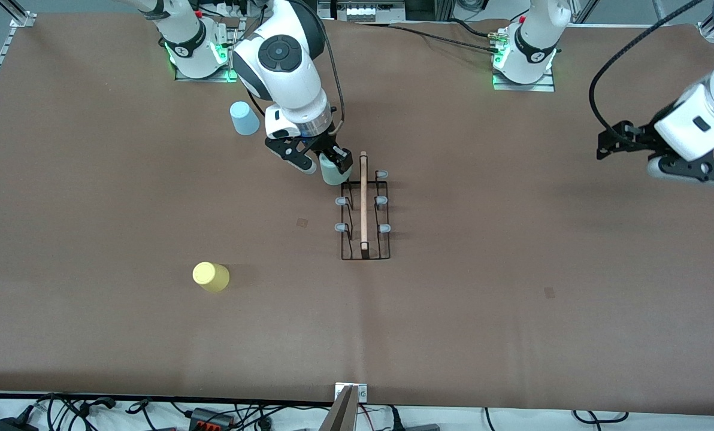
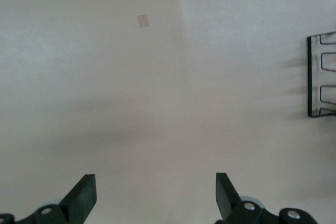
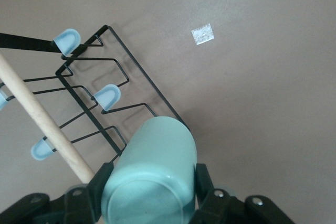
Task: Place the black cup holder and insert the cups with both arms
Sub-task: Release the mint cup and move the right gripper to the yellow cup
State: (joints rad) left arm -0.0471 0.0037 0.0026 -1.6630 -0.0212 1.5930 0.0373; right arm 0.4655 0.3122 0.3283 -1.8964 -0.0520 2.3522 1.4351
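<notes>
1. Black cup holder (image 1: 364,209): stands on the brown table (image 1: 513,287) near its middle, the pale wooden rod (image 1: 363,200) running along its top, with grey-blue tipped pegs (image 1: 340,202) on both sides of the rod.
2. Pale grey-green cup (image 1: 335,170): clamped between the fingers of the right tool (image 1: 327,160), held over the end of the holder that lies farther from the front camera, on the side toward the right arm's end of the table. The right wrist view shows the cup's base (image 3: 147,195) gripped on both sides, above the rack's wires.
3. Light blue cup (image 1: 245,118): upside down on the table, near the right arm's base.
4. Yellow cup (image 1: 211,277): on the table, nearer to the front camera than the holder, toward the right arm's end.
5. Left tool (image 2: 155,195): fingers spread apart, holding nothing, waiting over bare table toward the left arm's end, well apart from the holder.
</notes>
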